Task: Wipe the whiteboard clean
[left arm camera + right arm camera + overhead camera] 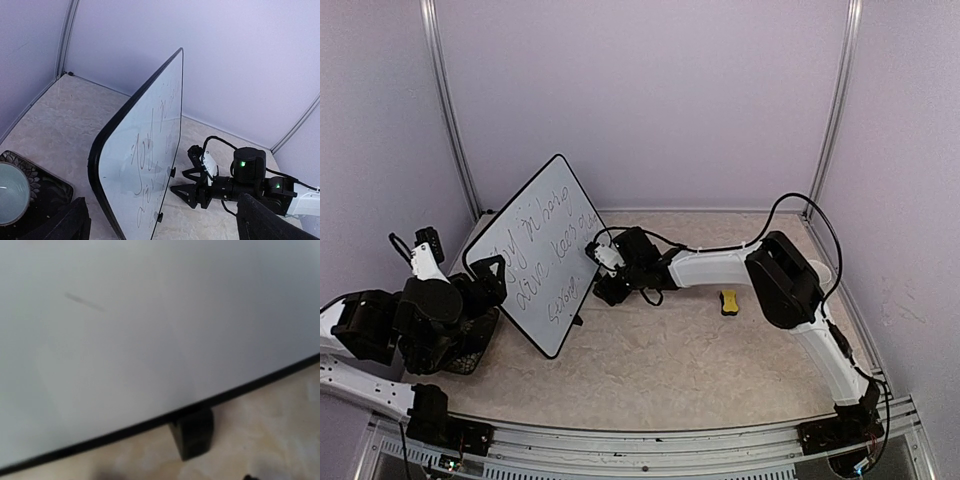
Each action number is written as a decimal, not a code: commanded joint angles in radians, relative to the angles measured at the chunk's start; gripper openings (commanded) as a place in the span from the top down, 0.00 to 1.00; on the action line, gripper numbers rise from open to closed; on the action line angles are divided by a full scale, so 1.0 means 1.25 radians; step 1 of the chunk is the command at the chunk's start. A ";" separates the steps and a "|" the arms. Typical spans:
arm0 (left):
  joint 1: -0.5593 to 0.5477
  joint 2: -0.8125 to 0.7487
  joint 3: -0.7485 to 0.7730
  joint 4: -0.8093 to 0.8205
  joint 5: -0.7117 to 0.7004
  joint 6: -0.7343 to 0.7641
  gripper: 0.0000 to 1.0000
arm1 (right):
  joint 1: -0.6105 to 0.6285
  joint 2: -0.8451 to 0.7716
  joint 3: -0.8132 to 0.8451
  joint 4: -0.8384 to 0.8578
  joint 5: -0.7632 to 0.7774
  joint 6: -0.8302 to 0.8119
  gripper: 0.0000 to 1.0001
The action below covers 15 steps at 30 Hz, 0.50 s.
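Note:
The whiteboard [542, 252] stands tilted on its long edge at the left of the table, with dark handwriting on its face. The left wrist view shows it at a slant [150, 150]. My left gripper [488, 275] is open at the board's left edge, and its fingers [75, 222] are spread wide with the board's near corner between them. My right gripper [603, 282] is open and empty, its tips [181, 181] close to the board's lower edge and a black foot [192, 432]. The right wrist view is filled by the board's white face [150, 330].
A small yellow sponge eraser [729, 302] lies on the table to the right of the right gripper. A black patterned tray [47, 192] with a pale bowl [10, 192] sits under the left arm. Walls close in the table at the back and sides.

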 commanded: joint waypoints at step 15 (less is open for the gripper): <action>-0.056 0.034 0.054 -0.086 -0.071 -0.064 0.01 | -0.004 0.089 0.092 0.007 -0.007 0.011 0.37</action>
